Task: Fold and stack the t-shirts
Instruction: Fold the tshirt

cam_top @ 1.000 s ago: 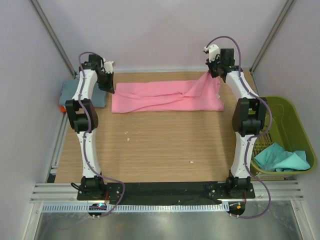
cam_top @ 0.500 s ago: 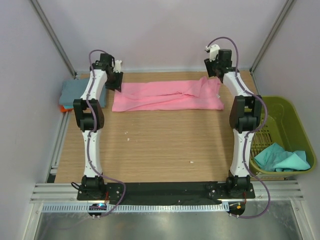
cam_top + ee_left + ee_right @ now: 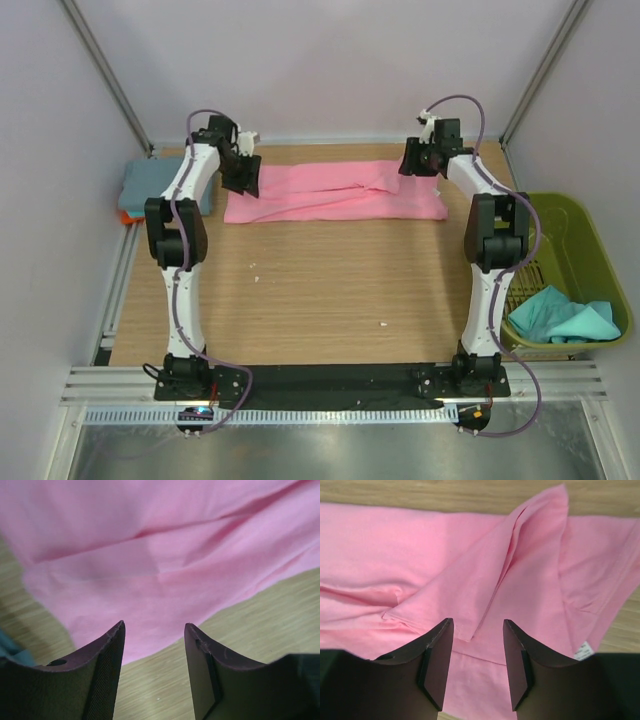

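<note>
On the far left of the table (image 3: 320, 290), a folded grey-blue t-shirt (image 3: 165, 183) lies on an orange one (image 3: 125, 216), just beside the left gripper (image 3: 243, 172), whose jaws stand apart and empty above the near-left corner of the pink t-shirt (image 3: 335, 192). That shirt lies along the back of the table as a long flat band, creased down its length, with a loose flap (image 3: 520, 555) doubled over toward its right end. Above that flap hangs the right gripper (image 3: 477, 622), also spread wide and holding nothing. At far right, a teal t-shirt (image 3: 560, 315) sits crumpled in the olive basket (image 3: 580, 215). The danger likely lies in the flap and creases: a pinch that catches only the top layer could drag the fold open, and uneven grips at the two ends could skew the band or press its wrinkles in. Both arms reach fully forward from their bases, elbows raised, wrists bent inward toward each other and fingers tipped down at the cloth.
</note>
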You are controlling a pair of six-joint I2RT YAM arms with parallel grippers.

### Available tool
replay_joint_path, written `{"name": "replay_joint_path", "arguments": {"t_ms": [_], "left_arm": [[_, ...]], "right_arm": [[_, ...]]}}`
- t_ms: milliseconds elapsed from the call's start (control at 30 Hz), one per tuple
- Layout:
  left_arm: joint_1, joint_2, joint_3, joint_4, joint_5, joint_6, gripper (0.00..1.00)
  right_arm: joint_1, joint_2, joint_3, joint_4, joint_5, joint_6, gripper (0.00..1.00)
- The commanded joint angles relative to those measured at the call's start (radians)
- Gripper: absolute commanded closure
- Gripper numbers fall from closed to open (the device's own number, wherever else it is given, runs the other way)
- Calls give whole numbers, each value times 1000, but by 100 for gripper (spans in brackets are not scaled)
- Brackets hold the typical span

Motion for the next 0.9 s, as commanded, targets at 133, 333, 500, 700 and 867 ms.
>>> {"name": "replay_joint_path", "arguments": {"t_ms": [133, 333, 500, 700, 867], "left_arm": [[-11, 38, -61, -42, 98, 28, 50], [-6, 58, -84, -25, 63, 18, 51], [-4, 70, -93, -21, 44, 18, 52], [-3, 78, -102, -16, 29, 16, 53], [-3, 78, -105, -11, 31, 10, 53]], "right_arm": [[2, 44, 14, 0, -83, 88, 51], [2, 83, 37, -3, -72, 84, 53], [2, 87, 7, -10, -91, 91, 57], [0, 96, -7, -6, -123, 102, 73], [3, 91, -13, -3, -126, 113, 75]]}}
